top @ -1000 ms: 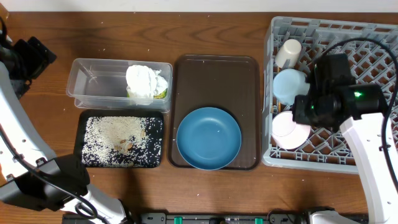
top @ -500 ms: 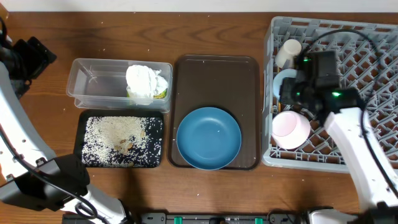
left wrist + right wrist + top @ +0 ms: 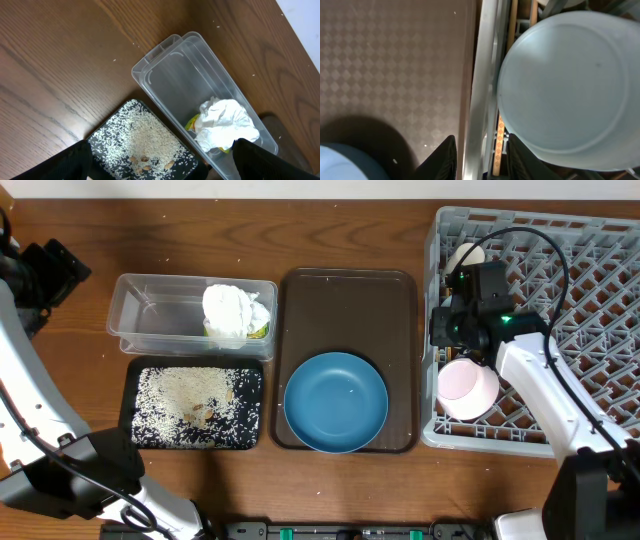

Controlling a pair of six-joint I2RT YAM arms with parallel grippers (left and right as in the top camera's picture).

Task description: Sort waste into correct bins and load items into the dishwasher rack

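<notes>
Clear plastic tub (image 3: 160, 320) holds crumpled white napkins (image 3: 235, 308) and a yellow-green wrapper (image 3: 262, 332); shallow black tray (image 3: 130, 405) is carpeted with white rice-like grains (image 3: 185, 395); glossy round dark-blue plate (image 3: 335, 402) sits on the brown serving tray (image 3: 345, 295). Smooth light-blue dish (image 3: 565, 80) lies inside the grey pegged rack (image 3: 600, 270), just beside the right gripper (image 3: 480, 160), whose parted, empty fingers straddle the rim; left gripper (image 3: 160, 167) gapes wide, holding nothing.

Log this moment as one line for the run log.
right tool: part open, above light-blue dish in rack | left tool: open, empty | blue plate: on brown tray, not yet racked
</notes>
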